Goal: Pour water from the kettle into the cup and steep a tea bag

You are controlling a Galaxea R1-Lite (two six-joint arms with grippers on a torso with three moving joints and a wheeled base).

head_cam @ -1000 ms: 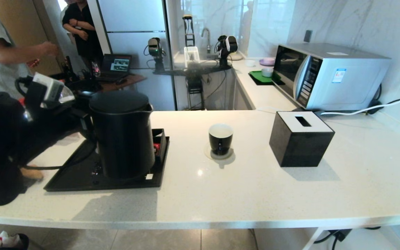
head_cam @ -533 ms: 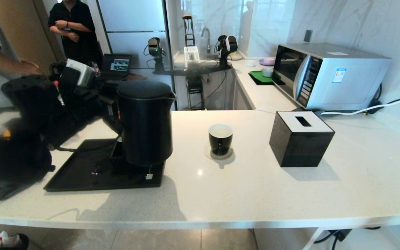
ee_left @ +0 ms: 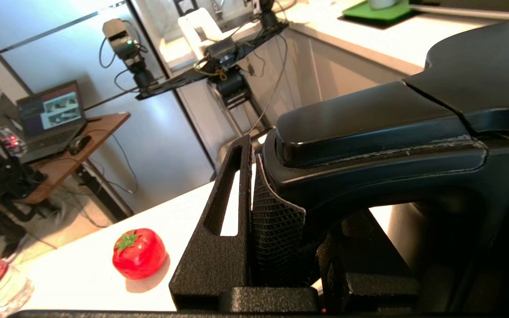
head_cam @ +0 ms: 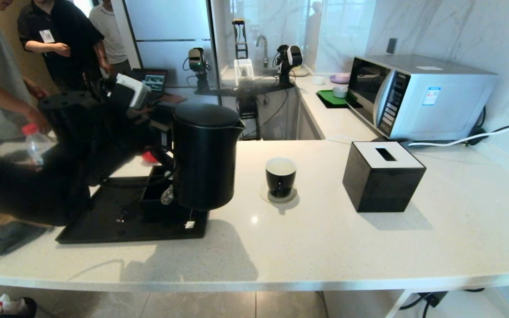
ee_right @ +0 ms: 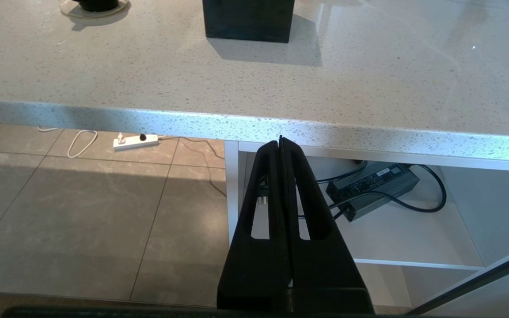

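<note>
The left pincer (ee_left: pixel 281 221) is clenched on the loop handle of the tall matte black electric kettle (head_cam: pixel 205 161); the left wrist view shows a textured finger (ee_left: pixel 276 229) pressed against the handle. The kettle is held upright, clear of the flat black rectangular tray (head_cam: pixel 100 223), with its base above the tray's right end. Its small spout points toward the counter's right side.

The small glossy black cup with a white inside (head_cam: pixel 280 176) stands on a round pale coaster (head_cam: pixel 277 197) near the middle of the white speckled stone counter (head_cam: pixel 325 247), apart from the kettle and to its right. A black cube-shaped tissue box with a white slotted top (head_cam: pixel 382 176) stands further right, well apart from the cup.

A small translucent greyish tea bag (head_cam: pixel 166 195) hangs just beside the kettle's lower left side, over a low black box on the tray. A tiny white square tag (head_cam: pixel 189 224) lies at the tray's front right corner.

A red tomato-shaped object (ee_left: pixel 139 253) sits on the counter behind the tray, toward the far left edge.

The right pincer (ee_right: pixel 282 145) is parked in front of the counter's front edge, above the height of its top, fingers pressed together and grasping nothing.
</note>
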